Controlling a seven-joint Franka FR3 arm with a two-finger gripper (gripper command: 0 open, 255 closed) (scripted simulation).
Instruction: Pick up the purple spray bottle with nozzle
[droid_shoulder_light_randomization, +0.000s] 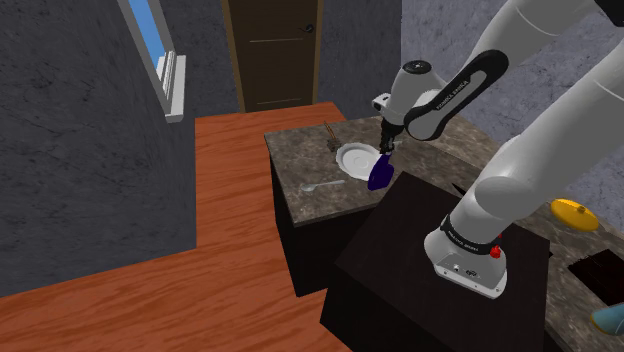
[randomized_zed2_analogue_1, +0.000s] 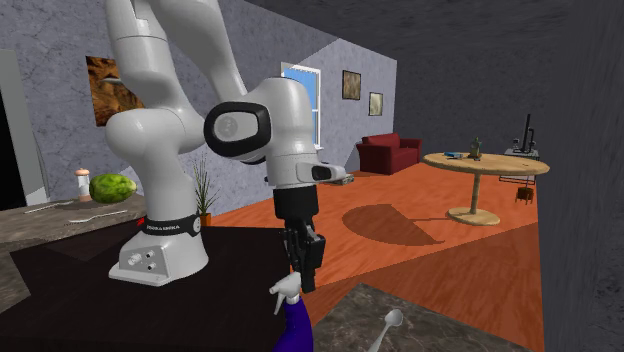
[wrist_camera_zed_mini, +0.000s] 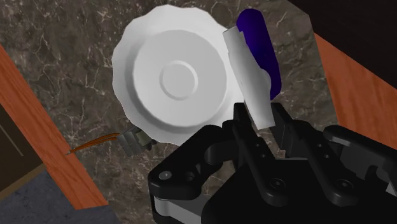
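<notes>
Wrist view: purple spray bottle (wrist_camera_zed_mini: 264, 57) clasped in claw (wrist_camera_zed_mini: 260, 112).

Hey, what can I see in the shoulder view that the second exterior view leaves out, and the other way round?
Shoulder view's extras: a white plate on the marbled counter and a yellow object at that view's right. Second exterior view's extras: a red sofa, a round table, a green fruit and wall pictures. Shared: the white arm, the claw closed on the nozzle end of the purple spray bottle, and a spoon on the counter.
</notes>
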